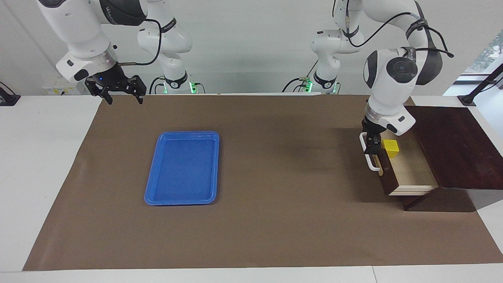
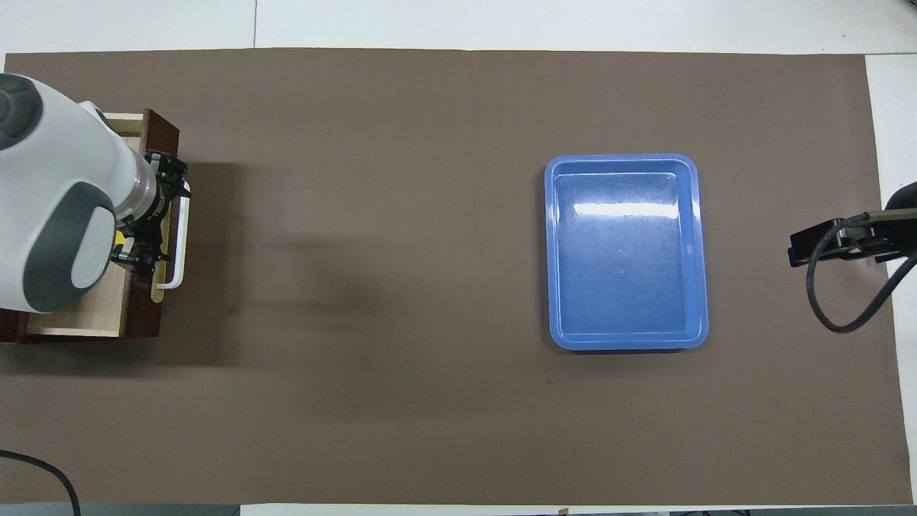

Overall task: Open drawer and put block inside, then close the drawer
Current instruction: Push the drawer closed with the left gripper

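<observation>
The left gripper (image 1: 372, 144) hangs at the right of the facing view, right at the white bar handle (image 1: 371, 162) of the pulled-out drawer (image 1: 412, 171). Its black fingers point straight down on either side of the handle's upper end, but they are wide open and do not squeeze the bar. The left arm bends over the dark brown wooden box (image 1: 456, 147), and its big white wrist points down at the drawer front. In the overhead view this arm fills the left edge and hides much of the drawer (image 2: 79, 315).

The small bright yellow cube (image 1: 390, 148) sits inside the drawer on the pale wood floor, just beside the left gripper, at the end of the drawer that is higher in the facing view.

The right gripper (image 1: 123, 96) waits in the air at the upper left of the facing view, over the edge of the brown table mat (image 1: 275, 204), with its fingers spread apart and holding nothing.

The blue rectangular plastic tray (image 1: 151, 184) lies flat on the mat, left of the middle in the facing view, well apart from both grippers.
</observation>
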`<state>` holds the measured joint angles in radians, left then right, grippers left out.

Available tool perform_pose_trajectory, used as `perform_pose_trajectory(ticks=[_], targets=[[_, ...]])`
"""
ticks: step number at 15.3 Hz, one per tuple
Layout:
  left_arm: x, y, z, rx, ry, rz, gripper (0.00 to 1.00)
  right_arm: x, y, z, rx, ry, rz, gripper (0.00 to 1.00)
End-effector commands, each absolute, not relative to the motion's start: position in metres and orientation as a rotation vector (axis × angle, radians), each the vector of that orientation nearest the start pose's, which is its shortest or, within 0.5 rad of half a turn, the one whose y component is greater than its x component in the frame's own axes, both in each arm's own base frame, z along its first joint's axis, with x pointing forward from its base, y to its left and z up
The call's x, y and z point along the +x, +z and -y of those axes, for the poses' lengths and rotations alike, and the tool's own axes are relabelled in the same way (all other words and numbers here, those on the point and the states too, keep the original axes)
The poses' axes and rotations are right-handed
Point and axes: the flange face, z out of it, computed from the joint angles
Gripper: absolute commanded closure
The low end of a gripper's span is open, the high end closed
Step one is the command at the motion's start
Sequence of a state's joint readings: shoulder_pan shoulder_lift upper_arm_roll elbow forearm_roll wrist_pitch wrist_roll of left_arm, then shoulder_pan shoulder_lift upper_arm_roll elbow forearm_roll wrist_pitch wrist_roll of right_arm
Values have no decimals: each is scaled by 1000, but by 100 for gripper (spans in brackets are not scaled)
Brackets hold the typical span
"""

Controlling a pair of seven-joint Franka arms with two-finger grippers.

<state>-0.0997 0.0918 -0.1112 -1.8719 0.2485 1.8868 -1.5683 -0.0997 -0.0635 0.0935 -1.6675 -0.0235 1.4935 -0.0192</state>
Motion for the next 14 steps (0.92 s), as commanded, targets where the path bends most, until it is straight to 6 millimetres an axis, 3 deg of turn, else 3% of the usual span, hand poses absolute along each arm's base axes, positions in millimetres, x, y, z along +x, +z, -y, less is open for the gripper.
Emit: perform_pose_trajectory(ticks=[1,5,8,14], targets=[[552,443,101,-2317,-362,1684,0,522,608,8,-3168,208,-20,0],[556,431,86,-2277,-442,1643,0,522,608,7,-3168,210,-17,0],[560,432,67,-2247,-479,1628,0,522,608,7,-3169,210,-17,0],[572,435,5,-2241,-518,1632,0,522,608,7,-3169,210,-17,0]])
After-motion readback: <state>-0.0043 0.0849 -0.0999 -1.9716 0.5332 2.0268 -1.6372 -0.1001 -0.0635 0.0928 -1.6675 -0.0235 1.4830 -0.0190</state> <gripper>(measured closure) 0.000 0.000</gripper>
